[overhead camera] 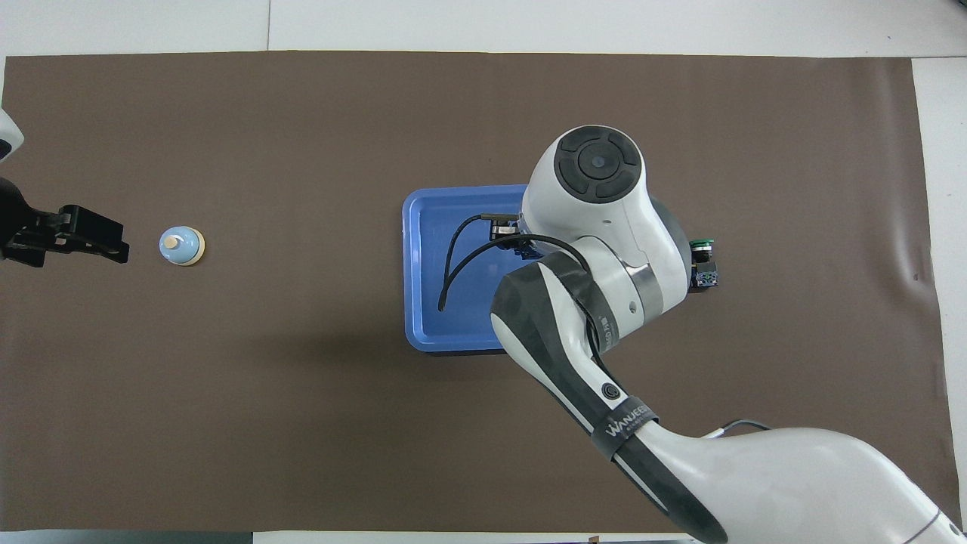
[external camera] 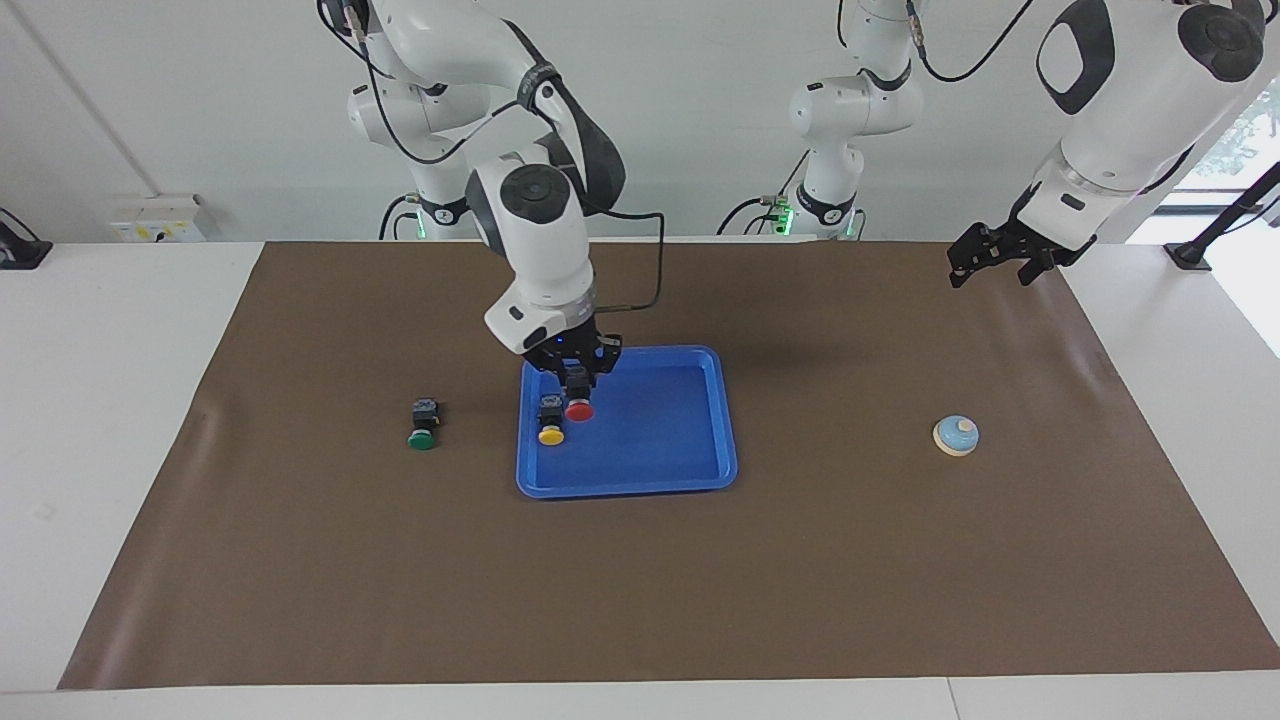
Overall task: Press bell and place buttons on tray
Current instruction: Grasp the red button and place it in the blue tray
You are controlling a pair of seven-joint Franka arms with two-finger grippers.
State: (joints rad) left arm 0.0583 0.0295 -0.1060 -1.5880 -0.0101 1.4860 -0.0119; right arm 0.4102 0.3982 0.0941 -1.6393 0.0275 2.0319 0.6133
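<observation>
- Facing view: right gripper (external camera: 578, 385) is hanging over the tray (external camera: 690, 480), at the tray's end toward the right arm; its fingers are closed on the black body of the red button (external camera: 578, 408), cap pointing away from the robots.
- The same view is showing the yellow button (external camera: 550, 420) lying in the tray just beside the red one, toward the right arm's end; whether the two are touching cannot be told.
- Overhead view: the right arm's wrist and forearm are covering that end of the tray (overhead camera: 430, 302), so the red button, the yellow button and the right fingers are hidden there.
- Green button (external camera: 423, 424) is lying on the brown mat (external camera: 640, 580) of the counter, well apart from the tray toward the right arm's end; overhead it (overhead camera: 702, 264) is almost fully visible beside the arm.
- Bell (external camera: 956, 435) is sitting on the mat toward the left arm's end, fully visible overhead (overhead camera: 181, 246).
- Left gripper (external camera: 988, 262) is waiting raised over the mat's end toward the left arm, fingers spread wide and holding nothing; overhead, it (overhead camera: 94, 243) is cut off at the frame edge.
</observation>
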